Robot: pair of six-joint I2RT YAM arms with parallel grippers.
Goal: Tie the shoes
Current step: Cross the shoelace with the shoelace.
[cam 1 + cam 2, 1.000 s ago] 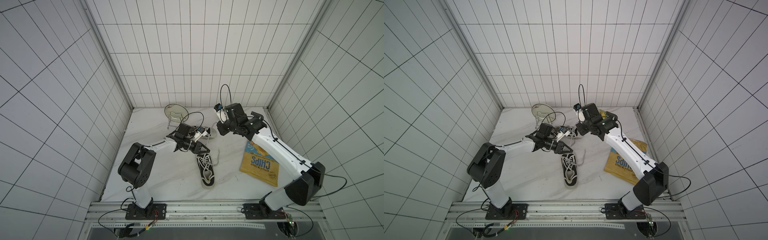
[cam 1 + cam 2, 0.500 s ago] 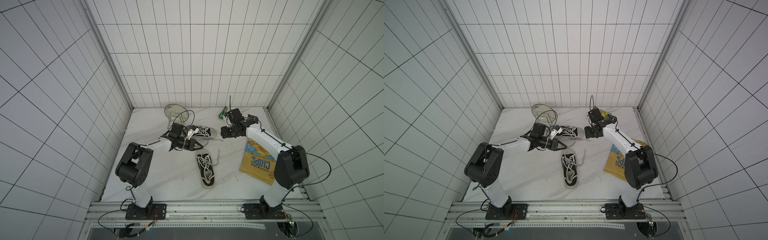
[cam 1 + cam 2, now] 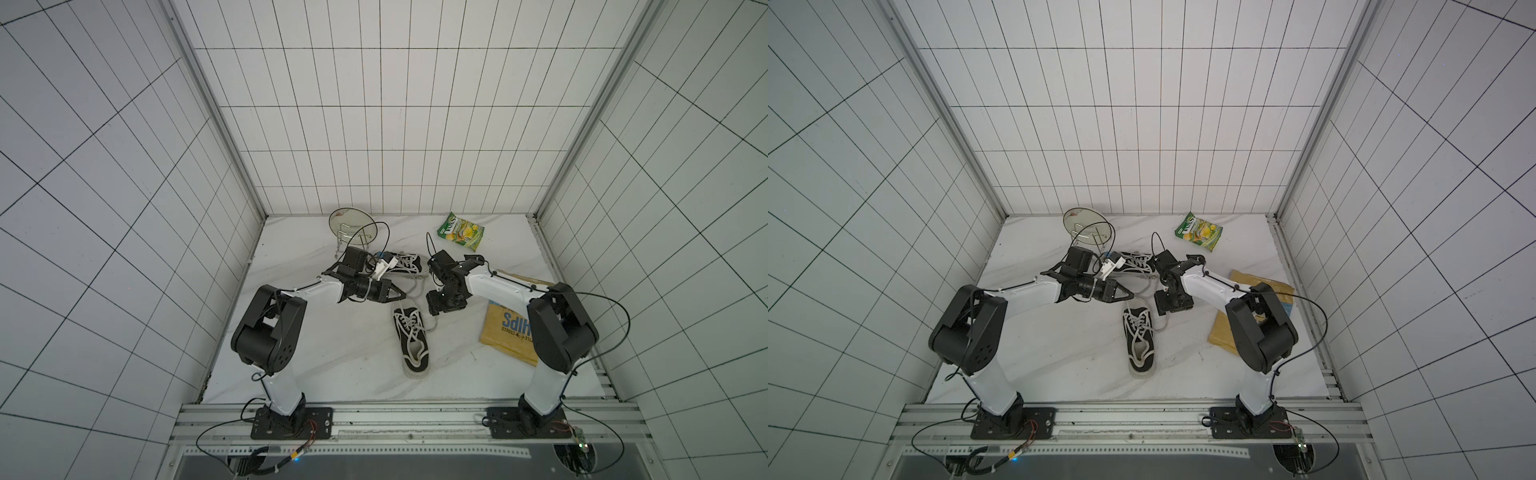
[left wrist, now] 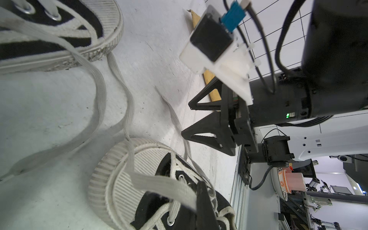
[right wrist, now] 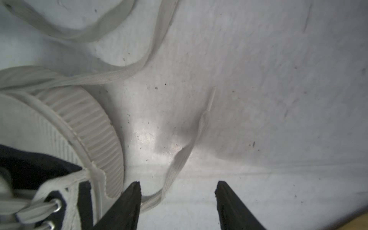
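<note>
The right gripper (image 5: 177, 185) has come down. A second ago its arm was raised over the far half of the table (image 3: 332, 374). Now it hangs low at about 2 o'clock of the near shoe (image 3: 412, 338), just beside the toe. Its fingers (image 5: 131, 201) stand apart, and a loose lace end (image 5: 184, 153) lies on the marble between them, aglet pointing away. The lace runs close past one finger; whether it touches I cannot tell.

The left gripper (image 3: 400, 295), at 11 o'clock of that toe, has shifted only a little. Its fingers are pressed together on a flat white lace (image 4: 159, 185), which crosses the ribbed toe cap (image 4: 119, 179) and heads toward the far shoe (image 3: 402, 262), lying at 12 o'clock of the near one. Which shoe owns this lace is unclear.

With the arm lowered, a green snack packet (image 3: 461, 237) at the table's 1 o'clock corner is uncovered.

My reading is that one strand is secured and the second is about to be picked up. No crossing or knot shows yet on either shoe, so the tying proper has barely begun.
</note>
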